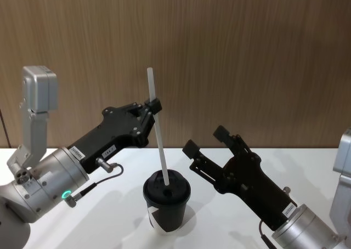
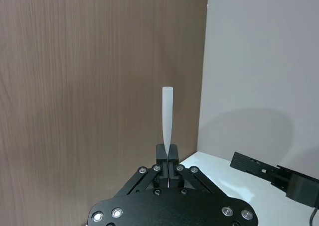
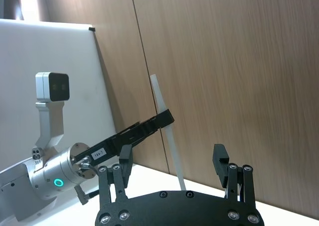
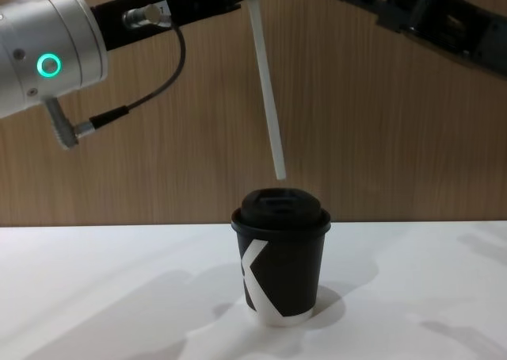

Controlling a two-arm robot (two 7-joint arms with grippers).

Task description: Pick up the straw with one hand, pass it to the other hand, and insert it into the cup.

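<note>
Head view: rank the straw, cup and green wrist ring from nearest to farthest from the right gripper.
1. The straw, just left of the right gripper, held by the left gripper.
2. The cup, lower and to the left.
3. The green ring, far left on the left wrist.

A white table (image 4: 95, 296) is recorded. One black lidded cup (image 4: 281, 257) is found standing upright on it, below the left gripper (image 1: 154, 106), not touching it.

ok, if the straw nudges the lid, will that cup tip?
Likely light: the cup is lidded paper, contents unseen, base narrower than top, so may tip. The straw, thin, gripped high by the left gripper, would probably flex first. The right gripper hangs open nearby.
</note>
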